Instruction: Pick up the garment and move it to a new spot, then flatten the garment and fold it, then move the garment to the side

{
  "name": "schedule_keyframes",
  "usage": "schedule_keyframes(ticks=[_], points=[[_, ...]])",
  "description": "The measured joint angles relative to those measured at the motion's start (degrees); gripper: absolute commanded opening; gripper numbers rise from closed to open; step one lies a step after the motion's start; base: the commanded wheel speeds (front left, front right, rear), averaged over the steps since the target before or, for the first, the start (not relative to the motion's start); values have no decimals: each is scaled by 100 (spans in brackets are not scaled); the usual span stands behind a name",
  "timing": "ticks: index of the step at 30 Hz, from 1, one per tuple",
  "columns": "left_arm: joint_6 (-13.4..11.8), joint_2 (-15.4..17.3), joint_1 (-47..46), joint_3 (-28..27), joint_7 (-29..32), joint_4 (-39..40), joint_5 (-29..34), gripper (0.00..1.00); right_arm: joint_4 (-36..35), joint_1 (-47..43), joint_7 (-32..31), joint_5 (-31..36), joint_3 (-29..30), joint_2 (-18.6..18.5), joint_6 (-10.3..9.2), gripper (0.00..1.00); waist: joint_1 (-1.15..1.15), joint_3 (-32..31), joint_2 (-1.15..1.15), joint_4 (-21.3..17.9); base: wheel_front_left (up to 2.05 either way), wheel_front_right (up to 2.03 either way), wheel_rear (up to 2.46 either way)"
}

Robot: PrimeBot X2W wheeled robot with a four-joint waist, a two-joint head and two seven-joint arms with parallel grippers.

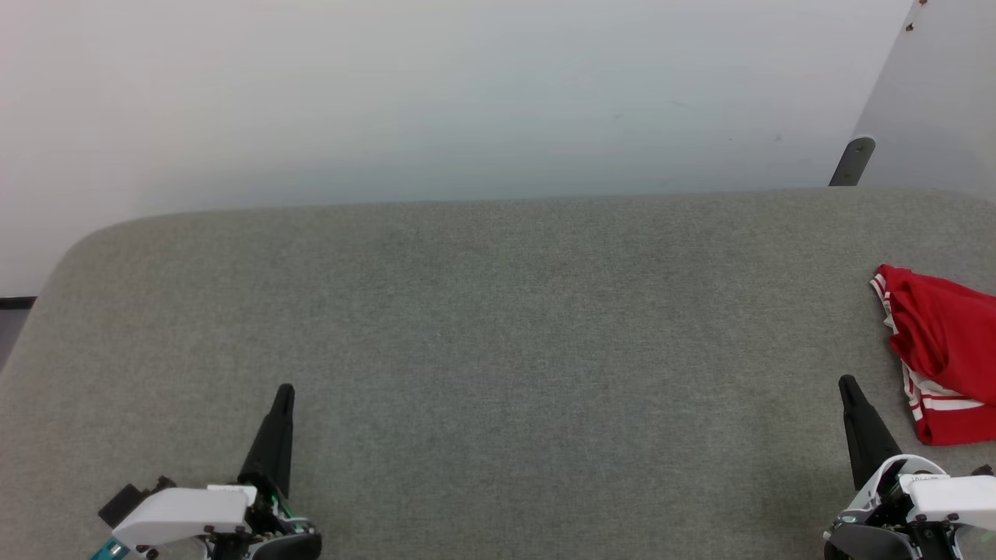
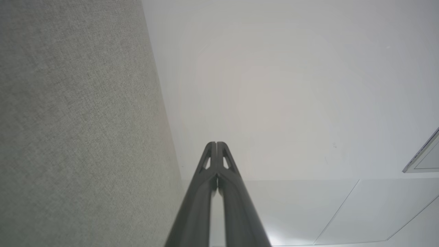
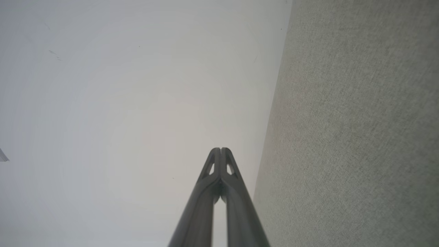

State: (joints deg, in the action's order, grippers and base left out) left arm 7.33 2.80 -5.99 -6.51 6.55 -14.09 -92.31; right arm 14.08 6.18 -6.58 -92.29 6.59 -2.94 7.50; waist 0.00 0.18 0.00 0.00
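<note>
Since the long dark left fingers and right fingers sit low at the near side of the grey fabric-covered bench, each pair pressed together on nothing, I cannot settle the step in hand. The scene fits a cloth waiting at the edge to be picked up as well as one already folded and set to the side. Either way, good work here means keeping both arms clear of the cloth, so that no fingertip snags or drags it.

The red garment of smooth knit with white-and-red striped trim lies at the bench's far right, just beyond the right fingers. It is doubled over itself in soft, slightly rumpled layers and cut by the picture's edge. No lettering shows.
</note>
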Motion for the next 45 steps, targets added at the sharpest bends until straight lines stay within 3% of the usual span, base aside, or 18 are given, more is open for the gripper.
schedule_keyframes(ticks=[45], points=[[0, -2, -2, 0, 0, 1, 0, 0, 0, 0, 0, 0, 0, 1, 0, 0, 0, 0, 0, 0, 0, 0, 0]])
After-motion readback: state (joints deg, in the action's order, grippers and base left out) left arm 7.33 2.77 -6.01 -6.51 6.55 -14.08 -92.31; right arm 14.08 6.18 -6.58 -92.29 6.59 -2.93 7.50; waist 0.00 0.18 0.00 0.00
